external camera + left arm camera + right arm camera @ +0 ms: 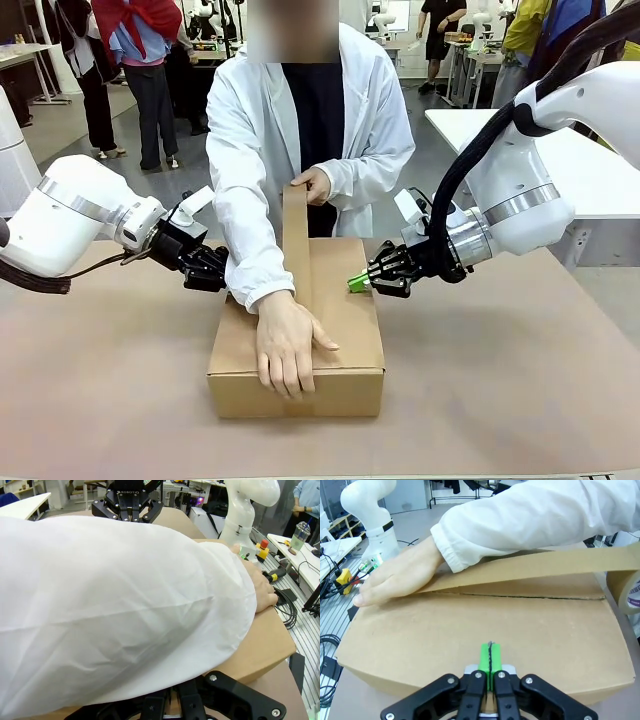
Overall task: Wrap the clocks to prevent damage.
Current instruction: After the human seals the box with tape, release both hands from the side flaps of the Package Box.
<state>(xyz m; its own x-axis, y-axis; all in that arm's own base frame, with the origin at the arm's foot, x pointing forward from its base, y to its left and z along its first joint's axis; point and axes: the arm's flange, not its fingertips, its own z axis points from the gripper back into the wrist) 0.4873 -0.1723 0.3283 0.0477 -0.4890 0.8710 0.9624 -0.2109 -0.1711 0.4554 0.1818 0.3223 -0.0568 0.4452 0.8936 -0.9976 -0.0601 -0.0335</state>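
Brown cardboard carton [300, 375] sits mid table [500, 380], flaps down, top seam shut; contents hidden, so the wrapped clocks can't be seen and their place or axis can't be told. Carton's long axis runs from the robot's side toward the person. Person in white coat [250, 150] stands at the far side. One hand [285, 340] presses flat on the near end of the carton top, holding down a strip of brown tape [296, 240] that runs along the seam and rises to the other hand [312, 185] at the far end.

Left end effector [207, 268] is just beside the carton's left side, behind the person's sleeve, fingers pressed together, holding nothing. Right end effector [358, 283] is at the carton's right edge, green pads pressed together, empty.

Right wrist view: green pads [490, 660] closed, just above the carton top [485, 625]; seam line, lifted tape strip [540, 567] and tape roll [625, 587] at picture right show clearly. Left wrist view: mostly white sleeve [115, 610], a bit of carton [265, 645], the hand's fingers [262, 587], and the right end effector [131, 507] facing in from beyond.
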